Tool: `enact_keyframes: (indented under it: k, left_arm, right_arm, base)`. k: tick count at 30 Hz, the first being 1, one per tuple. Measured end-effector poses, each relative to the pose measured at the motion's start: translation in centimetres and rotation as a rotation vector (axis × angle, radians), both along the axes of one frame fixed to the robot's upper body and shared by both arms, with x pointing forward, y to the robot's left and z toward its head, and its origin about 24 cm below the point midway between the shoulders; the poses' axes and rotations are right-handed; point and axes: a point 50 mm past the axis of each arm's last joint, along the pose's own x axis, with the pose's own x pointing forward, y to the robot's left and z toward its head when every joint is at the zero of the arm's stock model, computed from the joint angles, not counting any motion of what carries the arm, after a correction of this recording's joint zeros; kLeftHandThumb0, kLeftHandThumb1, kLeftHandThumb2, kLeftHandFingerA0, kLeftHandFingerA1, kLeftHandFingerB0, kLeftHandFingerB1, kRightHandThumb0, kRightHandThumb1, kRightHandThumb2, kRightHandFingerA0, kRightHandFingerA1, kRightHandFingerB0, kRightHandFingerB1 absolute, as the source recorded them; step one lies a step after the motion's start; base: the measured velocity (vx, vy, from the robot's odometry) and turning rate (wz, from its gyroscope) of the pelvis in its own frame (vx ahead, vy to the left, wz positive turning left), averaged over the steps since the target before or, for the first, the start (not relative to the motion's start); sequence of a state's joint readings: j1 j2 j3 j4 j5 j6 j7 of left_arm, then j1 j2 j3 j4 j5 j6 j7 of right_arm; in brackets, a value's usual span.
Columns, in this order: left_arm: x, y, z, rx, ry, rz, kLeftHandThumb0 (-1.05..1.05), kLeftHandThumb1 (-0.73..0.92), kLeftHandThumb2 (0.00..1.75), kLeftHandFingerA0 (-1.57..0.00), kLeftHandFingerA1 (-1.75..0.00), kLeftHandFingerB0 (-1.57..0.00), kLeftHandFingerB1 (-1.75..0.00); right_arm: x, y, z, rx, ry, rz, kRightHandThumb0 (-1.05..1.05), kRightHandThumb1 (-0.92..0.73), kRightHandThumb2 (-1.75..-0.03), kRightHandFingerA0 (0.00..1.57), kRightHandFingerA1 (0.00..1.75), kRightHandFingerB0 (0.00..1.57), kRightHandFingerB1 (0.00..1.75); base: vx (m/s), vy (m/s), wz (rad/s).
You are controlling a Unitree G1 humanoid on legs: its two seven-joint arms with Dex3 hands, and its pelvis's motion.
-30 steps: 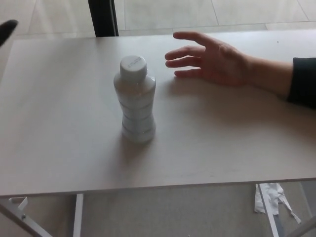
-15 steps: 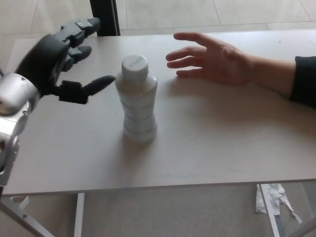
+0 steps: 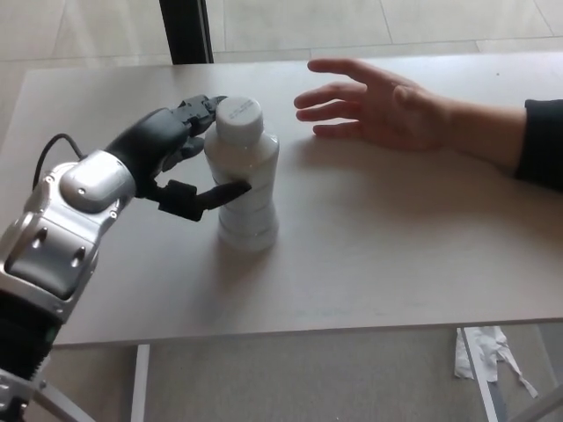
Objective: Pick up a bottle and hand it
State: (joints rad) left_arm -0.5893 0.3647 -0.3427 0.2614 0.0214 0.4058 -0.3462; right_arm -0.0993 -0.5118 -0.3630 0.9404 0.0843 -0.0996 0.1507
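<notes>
One left hand [image 3: 171, 158] cupped spread fingers around the upright bottle [image 3: 244, 176], mid-table [image 3: 378, 255], edges well clear.

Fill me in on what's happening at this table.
The robot's left hand is at a white bottle standing upright on the table, its thumb across the front and its fingers near the neck. The bottle has not left the table, and whether the grip has closed cannot be told. A person's hand waits open, palm up, beyond the bottle. The right hand is not in view.
</notes>
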Motion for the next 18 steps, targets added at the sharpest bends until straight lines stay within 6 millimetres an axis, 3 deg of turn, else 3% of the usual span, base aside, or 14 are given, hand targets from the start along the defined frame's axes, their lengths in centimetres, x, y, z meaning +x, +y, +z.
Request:
enact_keyframes:
  k: [5, 6, 7, 9, 10, 11, 12, 13, 14, 16, 17, 18]
  left_arm:
    - [0.0, 0.8, -0.8, -0.005, 0.061, 0.032, -0.85, 0.48, 0.91, 0.00, -0.13, 0.00, 0.00]
    - [0.0, 0.9, -0.8, -0.009, 0.066, 0.037, -0.91, 0.49, 0.62, 0.00, -0.27, 0.00, 0.00]
    - [0.0, 1.0, -0.9, -0.016, 0.073, 0.047, -0.83, 0.48, 0.92, 0.00, -0.16, 0.00, 0.00]
    - [0.0, 1.0, -1.2, -0.045, 0.080, 0.064, -0.83, 0.48, 0.92, 0.00, -0.17, 0.00, 0.00]
    - [0.0, 0.9, -1.3, -0.059, 0.083, 0.067, -0.83, 0.48, 0.91, 0.00, -0.19, 0.00, 0.00]
    - [0.0, 0.7, -1.5, -0.078, 0.088, 0.071, -0.91, 0.45, 0.60, 0.00, -0.34, 0.00, 0.00]
    - [0.0, 0.5, -1.6, -0.095, 0.092, 0.075, -0.80, 0.48, 0.89, 0.00, -0.20, 0.00, 0.00]
    - [-0.1, 0.2, -1.9, -0.122, 0.097, 0.081, -0.80, 0.48, 0.89, 0.00, -0.20, 0.00, 0.00]
    - [-0.2, -0.1, -2.2, -0.143, 0.102, 0.085, -0.77, 0.37, 0.79, 0.00, -0.26, 0.00, 0.00]
    - [-0.5, -0.7, -2.9, -0.189, 0.118, 0.098, -0.82, 0.48, 0.87, -0.01, -0.25, 0.00, 0.00]
    - [-0.9, -1.1, -3.6, -0.217, 0.133, 0.106, -0.86, 0.49, 0.56, -0.02, -0.42, 0.00, 0.00]
    - [-1.1, -1.6, -4.2, -0.243, 0.146, 0.114, -0.89, 0.44, 0.61, -0.01, -0.38, 0.00, 0.00]
  right_arm:
    - [0.5, 0.1, 0.3, -0.003, -0.015, 0.008, -0.56, -0.57, -0.57, 0.47, 0.54, 0.33, 0.37]
    - [0.5, 0.1, 0.3, -0.003, -0.015, 0.008, -0.57, -0.56, -0.57, 0.50, 0.58, 0.33, 0.39]
    - [0.5, 0.1, 0.3, -0.003, -0.015, 0.008, -0.57, -0.55, -0.57, 0.52, 0.58, 0.34, 0.40]
    - [0.6, 0.1, 0.3, -0.002, -0.017, 0.010, -0.57, -0.56, -0.57, 0.51, 0.57, 0.34, 0.39]
    - [0.6, 0.1, 0.3, -0.002, -0.016, 0.011, -0.64, -0.45, -0.83, 0.49, 0.64, 0.30, 0.51]
    - [0.6, 0.2, 0.3, -0.002, -0.017, 0.011, -0.67, -0.45, -0.83, 0.51, 0.66, 0.30, 0.51]
    - [0.7, 0.2, 0.4, -0.002, -0.018, 0.012, -0.67, -0.46, -0.84, 0.51, 0.66, 0.30, 0.51]
    - [0.7, 0.2, 0.4, -0.002, -0.019, 0.012, -0.67, -0.46, -0.84, 0.51, 0.66, 0.30, 0.51]
    - [0.7, 0.2, 0.4, -0.002, -0.019, 0.012, -0.66, -0.46, -0.84, 0.51, 0.65, 0.31, 0.51]
    - [0.8, 0.2, 0.4, -0.001, -0.020, 0.012, -0.66, -0.46, -0.84, 0.50, 0.66, 0.31, 0.51]
    - [0.8, 0.2, 0.4, -0.001, -0.019, 0.013, -0.66, -0.46, -0.84, 0.50, 0.66, 0.31, 0.51]
    - [0.8, 0.2, 0.4, -0.002, -0.019, 0.013, -0.63, -0.45, -0.84, 0.48, 0.66, 0.32, 0.53]
  base:
    - [0.00, 0.000, 0.00]
    - [0.00, 0.000, 0.00]
    - [0.00, 0.000, 0.00]
    - [0.00, 0.000, 0.00]
    - [0.00, 0.000, 0.00]
    - [0.00, 0.000, 0.00]
    - [0.00, 0.000, 0.00]
    - [0.00, 0.000, 0.00]
    - [0.00, 0.000, 0.00]
    - [0.00, 0.000, 0.00]
    - [0.00, 0.000, 0.00]
    - [0.00, 0.000, 0.00]
